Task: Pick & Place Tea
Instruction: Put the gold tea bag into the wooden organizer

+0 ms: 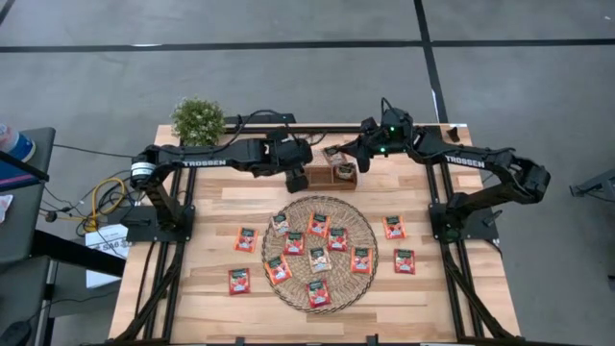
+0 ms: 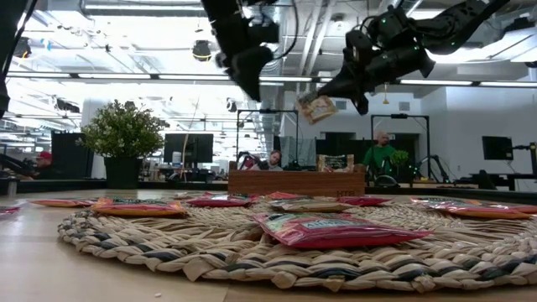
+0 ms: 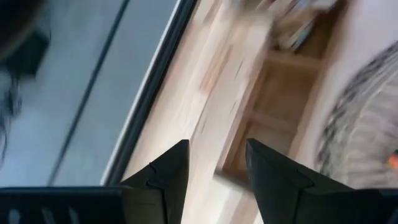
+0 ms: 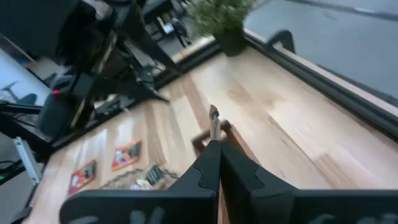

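1. Right gripper (image 2: 336, 92), fingers pinching one tea sachet (image 2: 317, 107), hangs above the wooden tray (image 1: 332, 174), apparently ready to drop it into a compartment
2. Left gripper (image 1: 297, 179), fingers spread and empty, sits over the tray's left end
3. Remaining sachets (image 1: 319, 225), mostly red or orange with a few beige, lie flat on the woven mat (image 1: 289, 213) and the tabletop (image 1: 211, 250), bar one standing in the tray

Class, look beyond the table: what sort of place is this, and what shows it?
Probably an open-plan robotics lab or workshop: monitors on desks, people at workstations, exposed ceiling ducts above.
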You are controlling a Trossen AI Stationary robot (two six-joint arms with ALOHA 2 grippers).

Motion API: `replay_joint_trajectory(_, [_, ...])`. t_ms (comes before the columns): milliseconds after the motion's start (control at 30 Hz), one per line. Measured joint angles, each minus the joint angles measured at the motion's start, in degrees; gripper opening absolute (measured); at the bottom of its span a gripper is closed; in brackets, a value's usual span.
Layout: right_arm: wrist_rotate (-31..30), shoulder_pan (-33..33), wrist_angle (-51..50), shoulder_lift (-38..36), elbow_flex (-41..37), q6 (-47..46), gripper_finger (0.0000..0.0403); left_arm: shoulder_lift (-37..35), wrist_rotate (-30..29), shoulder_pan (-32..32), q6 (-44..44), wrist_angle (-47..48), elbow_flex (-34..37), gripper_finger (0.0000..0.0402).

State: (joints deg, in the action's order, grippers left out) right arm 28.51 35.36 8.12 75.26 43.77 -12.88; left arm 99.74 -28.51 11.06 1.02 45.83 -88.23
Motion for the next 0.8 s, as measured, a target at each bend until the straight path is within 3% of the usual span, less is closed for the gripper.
replay_joint_trajectory(167, [0.0, 1.0, -3.2, 0.0, 0.0, 1.7, 0.0000, 0.0, 0.0, 3.7, 7.0, 5.7, 0.8, 0.0150])
replay_joint_trajectory(500, [-2.2, 0.7, -4.9, -0.5, 0.0, 2.9, 0.0000, -0.7, 0.5, 6.6, 12.3, 5.0, 8.3, 0.0150])
replay_joint_trajectory(800, [-10.4, -0.1, -3.6, -9.7, -2.2, 4.3, 0.0000, -3.6, 0.7, 6.6, 13.7, 5.0, 15.6, 0.0150])
